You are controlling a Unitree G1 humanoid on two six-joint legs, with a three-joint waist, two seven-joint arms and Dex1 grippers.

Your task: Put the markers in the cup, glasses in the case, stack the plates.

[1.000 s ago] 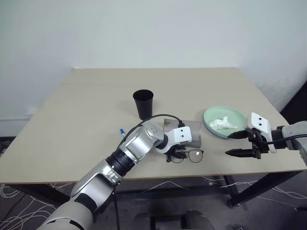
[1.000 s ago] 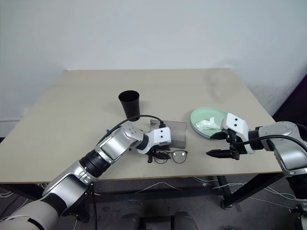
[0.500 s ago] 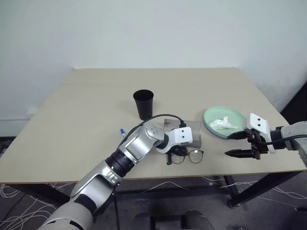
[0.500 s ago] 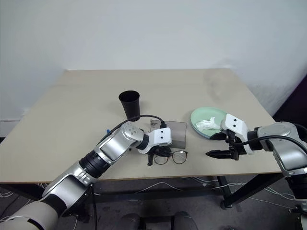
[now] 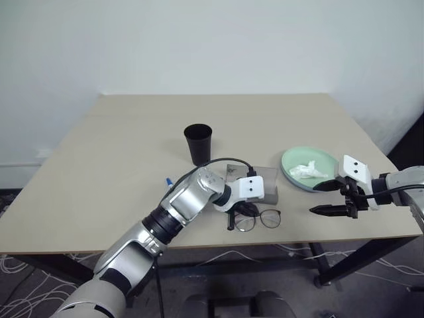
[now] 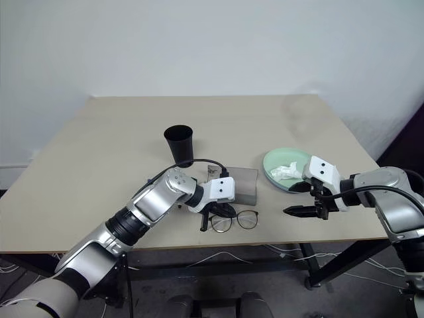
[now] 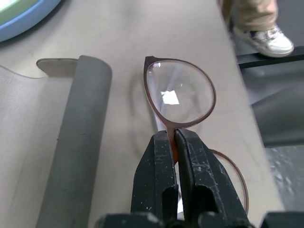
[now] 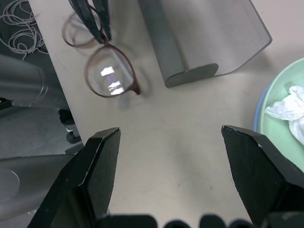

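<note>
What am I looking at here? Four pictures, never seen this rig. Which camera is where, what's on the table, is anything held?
It is a humanoid robot with two arms, each ending in a gripper of two black fingers. Two pictures come from a stereo camera on its head, looking down over the table. The other two come from cameras on the wrists, looking along each gripper.

On the table: a black cup, a grey case lying open, round glasses in front of it, and a green plate with a crumpled tissue on it. A blue plate rim shows under the green one. A blue-tipped marker peeks out behind the left arm.

The left gripper is shut on the glasses at the bridge. The right gripper hangs open near the plates, holding nothing.
</note>
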